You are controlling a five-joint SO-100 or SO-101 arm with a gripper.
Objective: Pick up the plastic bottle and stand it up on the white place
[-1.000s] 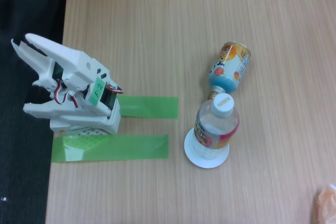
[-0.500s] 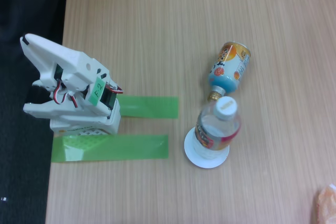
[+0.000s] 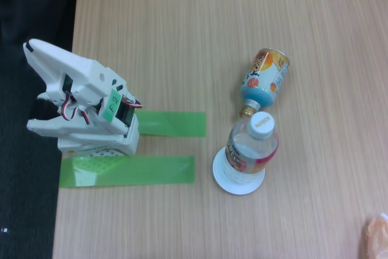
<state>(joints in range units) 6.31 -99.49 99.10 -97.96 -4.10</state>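
- Bottle [image 3: 251, 148] upright on the plate [image 3: 237, 181] in the fixed view, cap [image 3: 262, 123] up, base within the rim, leaning slightly toward the can [image 3: 265, 78]
- Can on its side just above the bottle, its neck near the cap; touching or not, cannot tell
- Arm [image 3: 85, 104] folded at the left tabletop edge, well apart from the bottle, beside two green tape strips [image 3: 127, 170]
- Gripper [image 3: 30, 47] empty, pointing up-left over the dark floor; jaws look close together, how far apart cannot tell
- Judged from this: placing looks done, only the rest pose left
- Best to hold the arm folded and away, with no sweep toward the plate
- Worth checking for wobble, since a clear, near-empty bottle tips easily
- If a correction is called for, better to come at the bottle from the side away from the can and grasp below the cap, around the label [image 3: 242, 159]
- Risk: a nudge to the can could roll it into the bottle
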